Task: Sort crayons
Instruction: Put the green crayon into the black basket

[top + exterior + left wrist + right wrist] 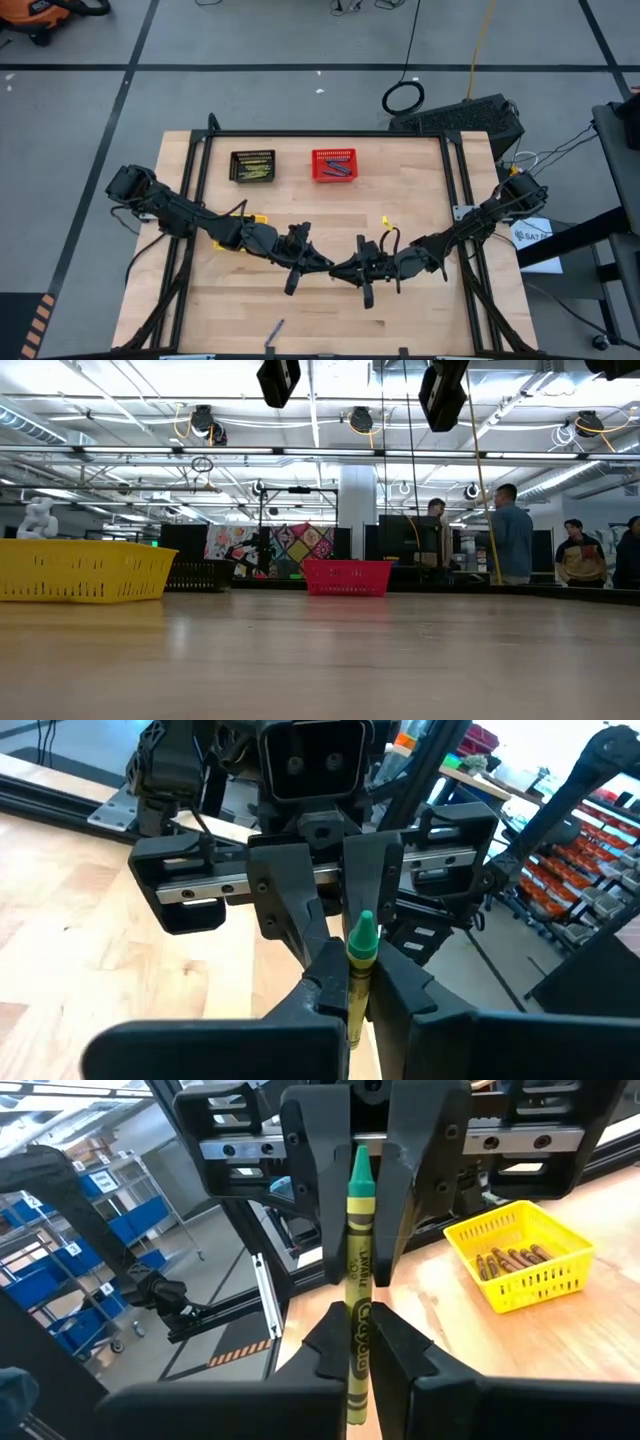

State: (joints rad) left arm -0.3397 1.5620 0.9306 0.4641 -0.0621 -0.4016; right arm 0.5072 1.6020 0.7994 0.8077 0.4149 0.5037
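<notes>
Nearest to the eye, in both wrist views, is one thin yellow-green wax crayon (358,1280) with a paper label and a green tip. It is held in the air above the middle of the wooden table (420,180), between the two arms, which meet there nose to nose.

The right gripper (357,1342) has its two dark fingers pressed together on the lower part of this crayon. The left gripper (350,988) is closed around the other end of the same stick; its jaws look nearly shut on it, but I cannot tell whether they already press firmly.

I judge that the step in hand is a handover of the crayon from one arm to the other, before it goes to its colour. Next, one gripper must let go while the other keeps its pinch, or the stick may bend or drop. Then the crayon must be carried to the right basket.

The small black mesh basket (252,166) at the far left seems to hold yellow-green sticks, so it is probably the goal. The small red mesh basket (334,164) beside it holds dark ones. The yellow plastic basket (520,1255) on the left holds brown crayons. One loose dark crayon (274,332) lies at the near edge of the table.
</notes>
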